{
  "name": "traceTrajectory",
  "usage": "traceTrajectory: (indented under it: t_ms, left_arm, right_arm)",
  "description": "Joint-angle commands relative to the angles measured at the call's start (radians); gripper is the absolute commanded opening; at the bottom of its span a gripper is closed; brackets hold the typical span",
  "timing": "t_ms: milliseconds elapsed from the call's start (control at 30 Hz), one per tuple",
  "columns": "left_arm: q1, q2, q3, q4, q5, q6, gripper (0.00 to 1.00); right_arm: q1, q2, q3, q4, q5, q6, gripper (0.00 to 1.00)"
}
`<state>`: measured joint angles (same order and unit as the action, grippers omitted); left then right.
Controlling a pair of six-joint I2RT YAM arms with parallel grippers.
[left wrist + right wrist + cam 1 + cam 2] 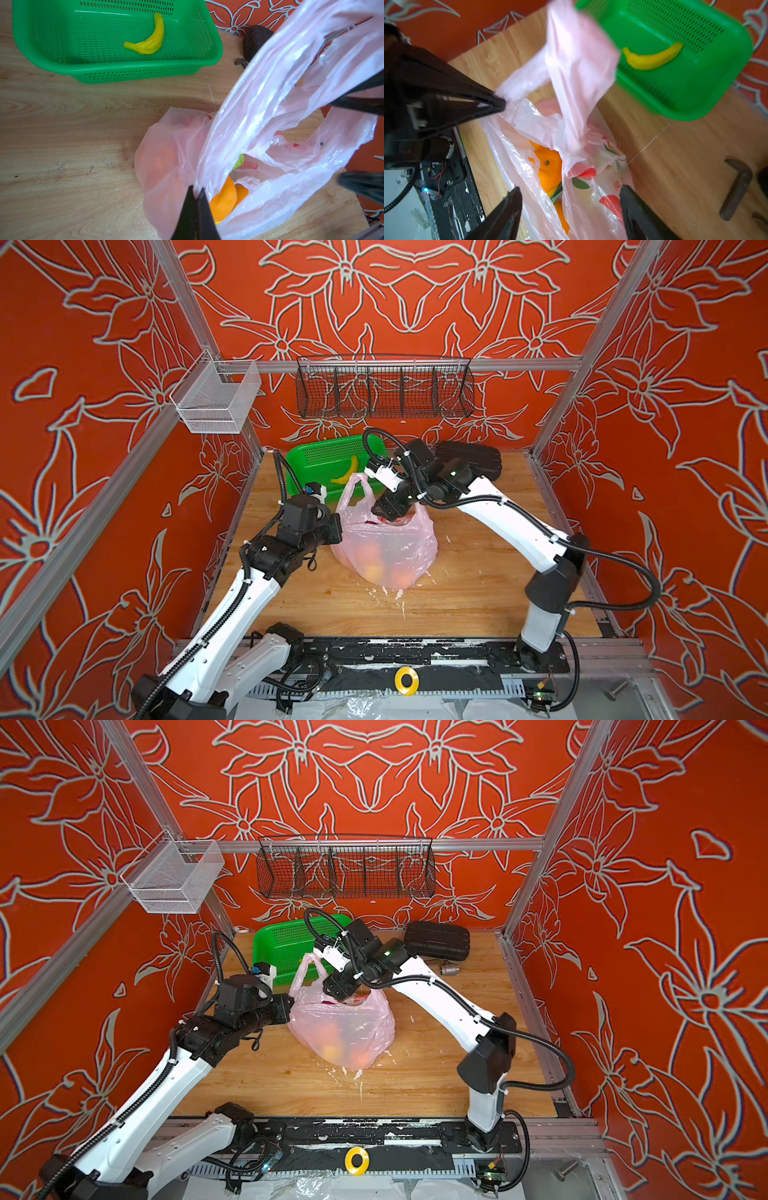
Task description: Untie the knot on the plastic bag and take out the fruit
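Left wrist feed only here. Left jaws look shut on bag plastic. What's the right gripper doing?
Observer: The right gripper hangs open over the plastic bag's mouth, gripping nothing.
Operator: Where exactly is left pinching?
Observer: The right wrist view shows the left gripper shut on the bag's rim, at the foot of a handle.
Operator: Fruit exposed to the right gripper?
Observer: Yes. An orange lies uncovered in the opening, just ahead of the open jaws.
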<state>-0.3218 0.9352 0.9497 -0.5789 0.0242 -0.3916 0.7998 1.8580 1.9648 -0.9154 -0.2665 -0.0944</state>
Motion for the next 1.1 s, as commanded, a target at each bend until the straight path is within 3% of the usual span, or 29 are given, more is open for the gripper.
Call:
traceTrajectory:
  t_ms: [0,300,333,400,467,567,733,900,1000,1067]
  left_arm:
    - [0.002,-0.018,0.004,-0.003,-0.003,-0.004,0.0]
    - [0.001,-0.012,-0.005,0.001,0.005,0.006,0.0]
    - [0.002,-0.01,-0.007,0.0,0.006,0.009,0.0]
    - [0.002,-0.01,-0.008,-0.001,0.002,0.012,0.0]
    - [0.002,-0.01,-0.009,-0.006,-0.008,0.016,0.0]
    - [0.003,-0.018,-0.01,-0.018,-0.035,0.015,0.0]
    - [0.004,-0.035,-0.016,-0.03,-0.094,0.027,0.01]
    - [0.018,-0.04,-0.018,-0.025,-0.125,0.054,0.05]
    - [0.029,-0.025,-0.003,-0.022,-0.103,0.074,0.19]
    - [0.029,-0.003,0.02,-0.028,-0.073,0.092,0.34]
  right_arm:
    - [0.01,0.045,0.029,-0.083,-0.045,-0.021,0.76]
    - [0.012,0.156,-0.018,0.076,-0.092,0.092,0.69]
    - [0.012,0.163,-0.021,0.089,-0.092,0.101,0.65]
    - [0.013,0.171,-0.027,0.115,-0.075,0.116,0.47]
    - [0.013,0.163,-0.037,0.14,-0.017,0.123,0.23]
    - [0.011,0.124,-0.078,0.187,0.102,0.127,0.0]
    - [-0.014,0.004,-0.188,0.297,0.321,0.151,0.0]
    - [-0.083,-0.135,-0.312,0.397,0.401,0.246,0.0]
    - [-0.128,-0.224,-0.403,0.462,0.422,0.312,0.0]
    - [-0.149,-0.273,-0.451,0.488,0.417,0.357,0.0]
